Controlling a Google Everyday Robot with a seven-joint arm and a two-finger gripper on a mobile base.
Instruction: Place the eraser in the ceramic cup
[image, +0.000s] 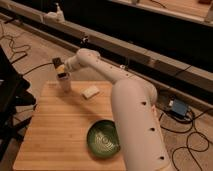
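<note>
The white ceramic cup (65, 83) stands upright at the far left corner of the wooden table (60, 130). My gripper (59, 68) hangs right above the cup's mouth, at the end of the white arm (100, 67) that reaches in from the right. A small dark block (55, 62) shows at the gripper's tip; it looks like the black eraser, but I cannot tell it apart from the gripper itself. No eraser lies on the table.
A pale cream flat block (91, 92) lies on the table right of the cup. A green bowl (104, 139) sits near the front, by the arm's thick base link (137, 130). Cables and a blue box (178, 107) lie on the floor.
</note>
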